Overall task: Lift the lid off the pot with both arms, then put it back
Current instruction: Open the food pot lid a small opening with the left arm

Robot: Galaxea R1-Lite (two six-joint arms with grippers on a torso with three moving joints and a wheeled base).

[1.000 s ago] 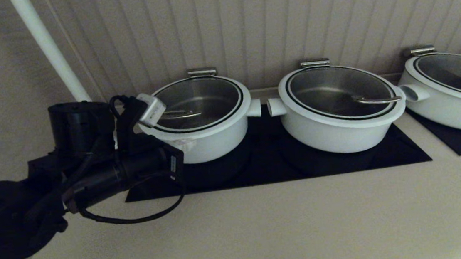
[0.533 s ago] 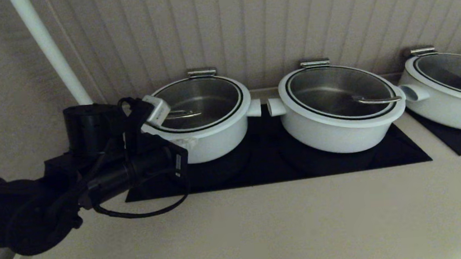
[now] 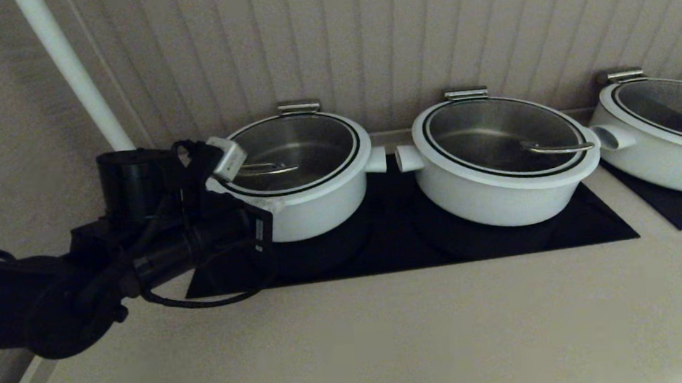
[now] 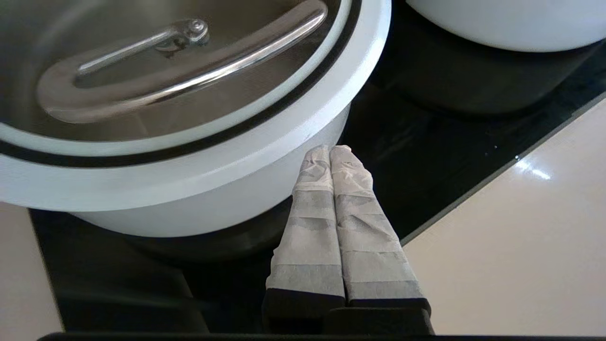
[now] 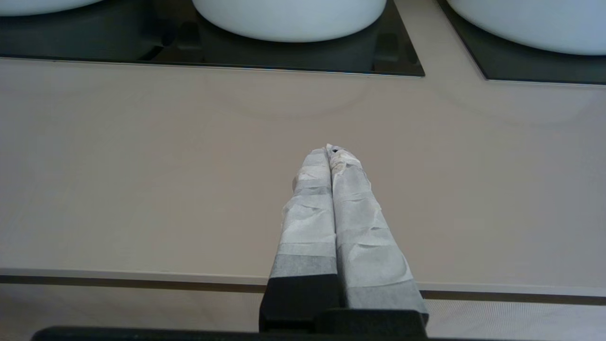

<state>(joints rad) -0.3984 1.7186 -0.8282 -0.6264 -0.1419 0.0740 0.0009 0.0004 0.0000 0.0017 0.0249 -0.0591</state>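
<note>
While the lid (image 3: 293,153) sits closed on the pot (image 3: 305,204), the leftmost of the row, the left gripper (image 4: 331,151) waits just beside the pot's front-left wall, below the rim, with its taped fingers pressed together and holding nothing. From this pincer the lid's wire handle (image 4: 189,80) lies above and further in. The right gripper (image 5: 330,150), also closed and empty, hangs over the counter (image 5: 142,166), well apart; the left arm is nearer.

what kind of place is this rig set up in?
Likely a buffet or catering counter: three lidded white pots stand in a row on black hob panels set into a beige counter, against a panelled wall.
</note>
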